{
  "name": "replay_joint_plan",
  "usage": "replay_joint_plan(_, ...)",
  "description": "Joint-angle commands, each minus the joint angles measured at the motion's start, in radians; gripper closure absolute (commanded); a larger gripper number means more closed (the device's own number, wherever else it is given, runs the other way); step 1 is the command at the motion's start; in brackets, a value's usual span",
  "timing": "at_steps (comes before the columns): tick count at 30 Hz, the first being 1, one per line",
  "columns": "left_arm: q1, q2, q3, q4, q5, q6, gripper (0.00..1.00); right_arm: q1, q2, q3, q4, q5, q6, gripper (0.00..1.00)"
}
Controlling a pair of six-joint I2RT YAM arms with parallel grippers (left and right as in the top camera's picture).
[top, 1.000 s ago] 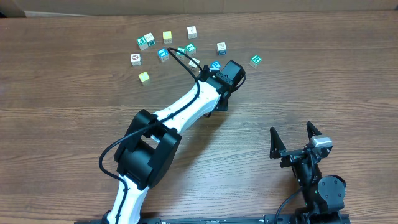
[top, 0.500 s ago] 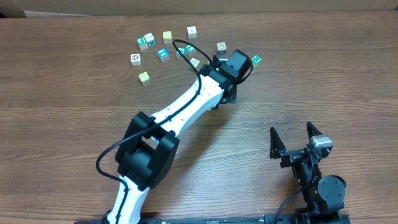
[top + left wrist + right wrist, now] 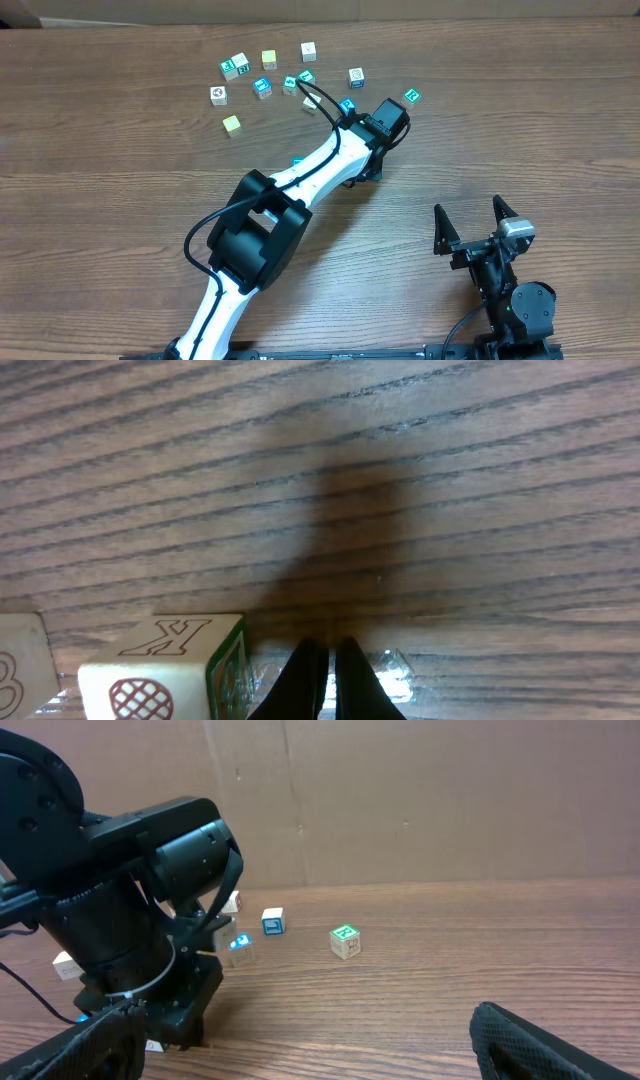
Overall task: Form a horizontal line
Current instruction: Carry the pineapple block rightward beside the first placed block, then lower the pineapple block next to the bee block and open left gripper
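1. A row has been started under the left arm. The other picture cubes lie scattered at the far side of the table (image 3: 120, 200), among them the white cube with a grey symbol (image 3: 217, 94) and a blue-faced cube (image 3: 262, 87).
2. Over the last second the left arm (image 3: 300, 185) has swung its elbow rightward. Its wrist pushed out over the scatter, then drew back to the right. The blue lettered cube (image 3: 347, 104) is uncovered again, seemingly unmoved, so I judge nothing gained.
3. The left gripper (image 3: 327, 652) hangs low over bare wood, fingers pressed together around nothing. A cream cube marked X (image 3: 165, 665) sits just left of them, apart.
4. The teal-green cube (image 3: 410, 96) sits alone just right of that wrist, probably the next one to fetch.
5. The right gripper (image 3: 470, 212) rests at the near edge, jaws spread and empty.
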Motion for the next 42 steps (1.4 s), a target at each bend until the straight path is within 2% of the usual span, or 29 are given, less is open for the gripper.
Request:
replay_joint_plan(1, 0.012, 0.021, 0.011, -0.004, -0.019, 0.002, 0.96, 0.004, -0.003, -0.010, 0.006, 0.011, 0.003, 0.00)
replay_joint_plan(18, 0.044, 0.021, 0.011, -0.041, -0.032, -0.042, 0.96, 0.004, -0.003, -0.010, 0.006, 0.011, 0.003, 0.00)
replay_joint_plan(24, 0.051, 0.021, 0.011, -0.041, -0.032, -0.098, 0.96, 0.004, -0.003, -0.010, 0.006, 0.012, 0.003, 0.00)
replay_joint_plan(42, 0.081, 0.021, 0.011, -0.086, -0.062, -0.085, 0.96, 0.004, -0.003, -0.010, 0.006, 0.011, 0.003, 0.00)
